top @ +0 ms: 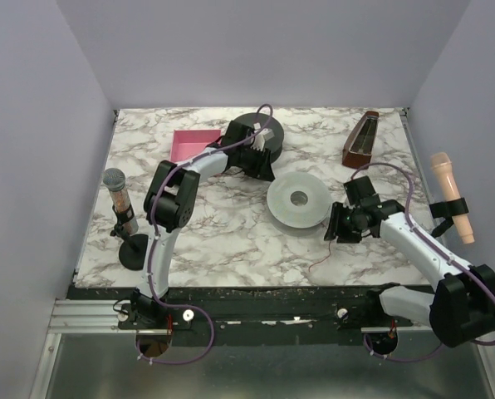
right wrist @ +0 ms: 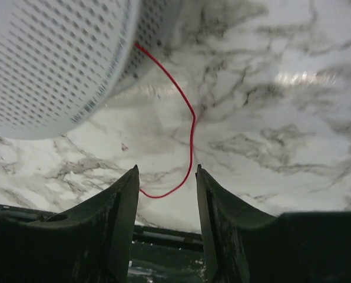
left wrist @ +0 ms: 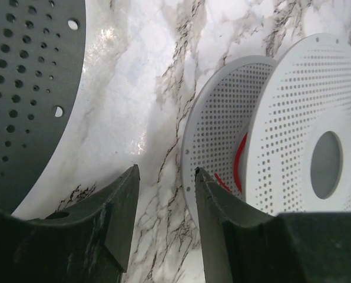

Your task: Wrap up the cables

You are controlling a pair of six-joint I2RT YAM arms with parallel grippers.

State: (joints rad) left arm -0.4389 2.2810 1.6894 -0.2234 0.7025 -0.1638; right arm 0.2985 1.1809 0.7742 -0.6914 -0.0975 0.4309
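Counter point(top: 231, 241): glossy veined marble, most free room at 6–7 o'clock. White spool point(top: 298, 199) lies flat at centre, w/ perforated plastic flanges. Black spool point(top: 268, 129) at 12, partly under L arm. Shallow pink tray point(top: 189, 143) at 11, wooden metronome point(top: 361, 140) at 1, mic point(top: 119, 199) on a stand at 9 by the edge.

Cable point(right wrist: 190, 130): thin red wire, a few turns btwn the white spool's flanges. Its tail snakes over the marble toward 5.

R claw point(right wrist: 166, 171) is spread, w/ the tail curling in the gap, not pinched. L claw point(left wrist: 166, 171) is spread, holding nothing, over bare marble btwn the spools.
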